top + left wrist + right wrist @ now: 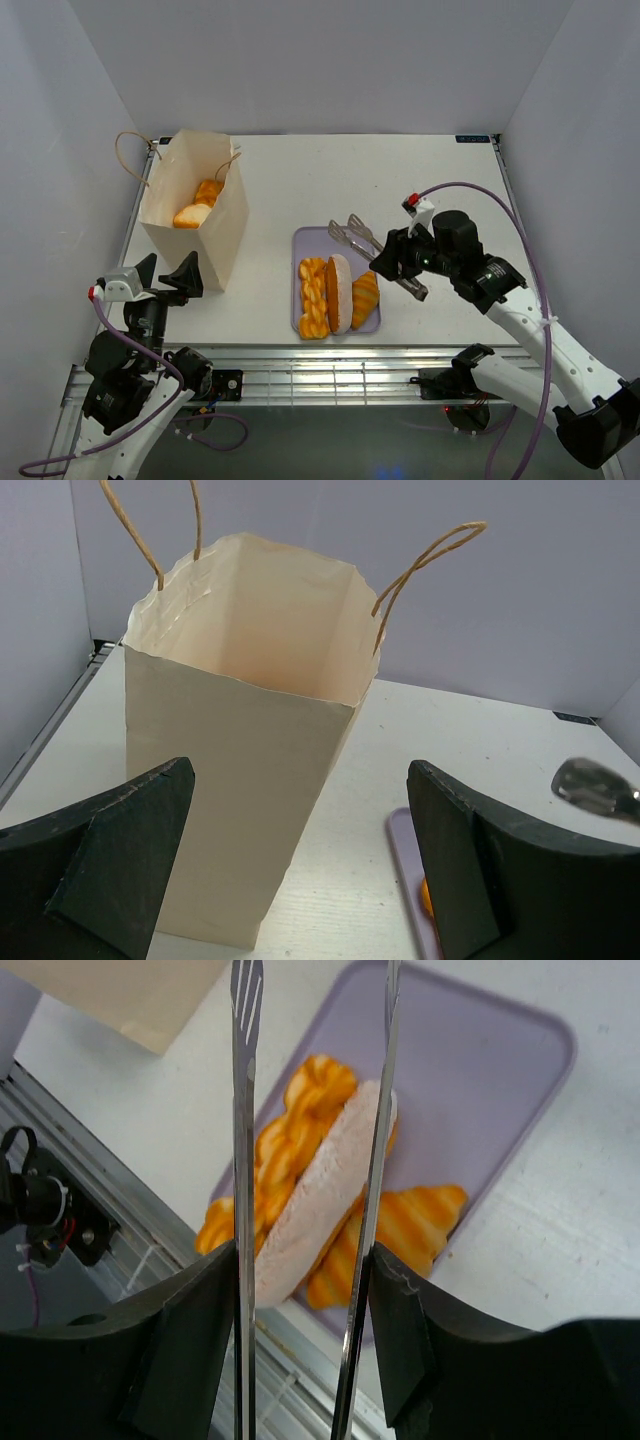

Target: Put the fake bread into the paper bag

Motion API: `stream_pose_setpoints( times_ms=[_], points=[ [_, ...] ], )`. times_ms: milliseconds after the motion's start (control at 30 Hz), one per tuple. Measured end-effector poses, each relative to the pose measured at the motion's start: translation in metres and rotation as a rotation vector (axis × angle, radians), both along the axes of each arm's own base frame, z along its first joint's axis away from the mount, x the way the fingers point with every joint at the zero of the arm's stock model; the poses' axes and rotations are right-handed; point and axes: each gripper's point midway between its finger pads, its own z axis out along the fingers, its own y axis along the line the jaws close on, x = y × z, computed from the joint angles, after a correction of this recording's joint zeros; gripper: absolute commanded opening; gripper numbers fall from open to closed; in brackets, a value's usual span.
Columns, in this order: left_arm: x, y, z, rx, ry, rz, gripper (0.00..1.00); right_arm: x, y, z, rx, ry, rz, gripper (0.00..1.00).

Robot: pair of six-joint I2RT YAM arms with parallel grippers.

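2 pieces of fake bread (198,205) already lie inside the paper bag (228,225), which stands upright at the left of the worktop (300,180). 3 more, a braided loaf (314,296), an oval loaf (340,293) tipped on edge and a croissant (365,299), sit side by side on the lilac tray (312,240). My right fingers (200,1340) clamp the metal tongs (362,240), whose blades stand apart above that tray. My left fingers (120,850) are spread wide and empty, just beside the bag's near side.
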Motion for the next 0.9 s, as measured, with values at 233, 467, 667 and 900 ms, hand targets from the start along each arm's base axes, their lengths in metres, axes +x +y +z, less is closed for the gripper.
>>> stream_pose_setpoints(
  times_ms=[233, 467, 667, 900],
  points=[
    [0.0, 0.0, 0.0, 0.001, -0.001, -0.002, 0.98, -0.039, -0.023, -0.055, -0.071, 0.155, -0.013, 0.62],
    [0.0, 0.0, 0.002, 0.001, -0.007, -0.003, 0.98, -0.057, -0.029, -0.074, -0.07, 0.218, -0.003, 0.63],
    [0.0, 0.0, 0.002, 0.003, -0.007, -0.003, 0.98, -0.066, -0.029, -0.088, -0.066, 0.273, 0.005, 0.64],
    [0.0, -0.001, 0.002, 0.004, -0.007, -0.005, 0.98, -0.072, -0.026, -0.1, -0.052, 0.316, 0.013, 0.64]
  ],
)
